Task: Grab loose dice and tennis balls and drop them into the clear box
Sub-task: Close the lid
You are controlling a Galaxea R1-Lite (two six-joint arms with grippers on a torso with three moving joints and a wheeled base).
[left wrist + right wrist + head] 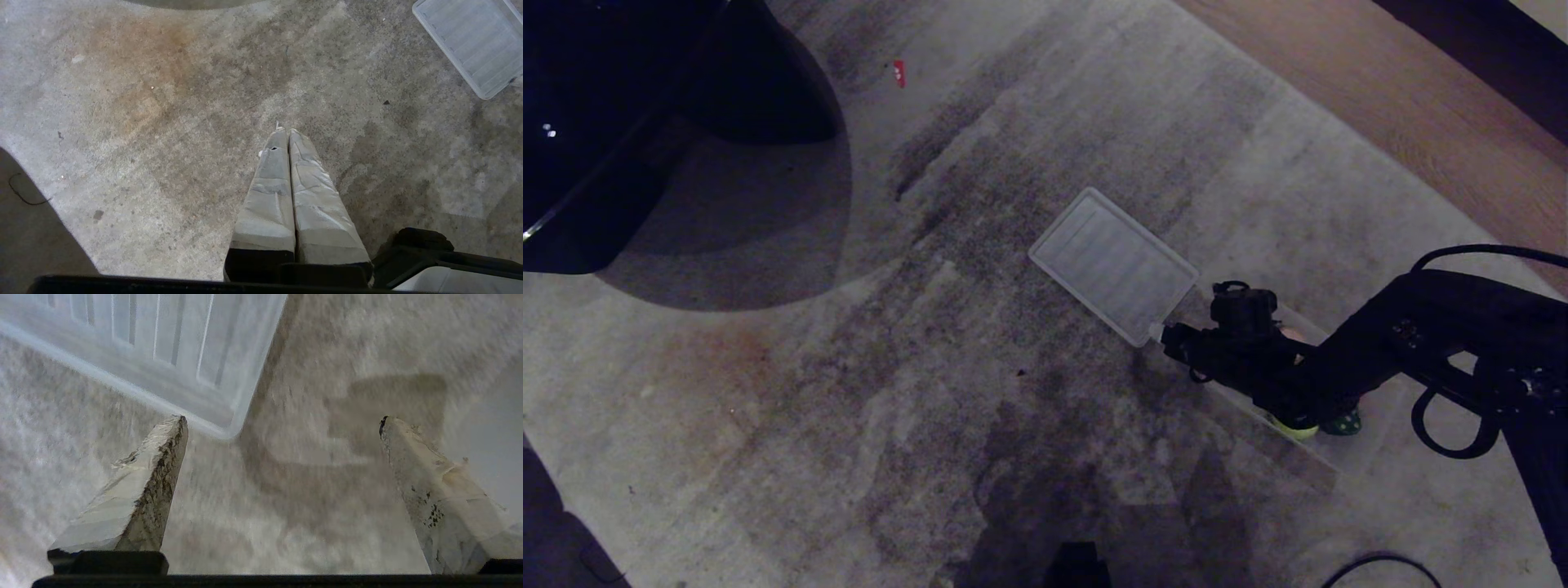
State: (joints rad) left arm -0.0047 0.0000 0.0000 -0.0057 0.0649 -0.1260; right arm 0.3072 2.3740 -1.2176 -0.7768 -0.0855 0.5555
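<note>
Right hand (282, 420): my fingers stand wide apart with nothing between them, only carpet (931, 408) and the corner of the ribbed lid panel (1112, 265) showing past the tips. In the head view my right arm reaches in from the right, over the near end of the clear box (1307, 465).

Left hand (286, 132): parked over bare carpet, fingers pressed together, holding nothing.

Clear box: lies on the carpet just beside the lid panel, mostly hidden under my arm; only a faint wall and far corner show.

What is in it: a tennis ball (1296, 428) and a green die (1343, 422) peek out from under my wrist, apparently inside the box. A pale patch beside the wrist may be another die; I cannot tell.

Step in hand: as I judge it, my open right hand is reaching for the lid panel's corner, to grip and shift it.

Doing it well: bring my fingers down around the lid panel's corner, close on it, then move it.

Loose items: none shows in these views.
</note>
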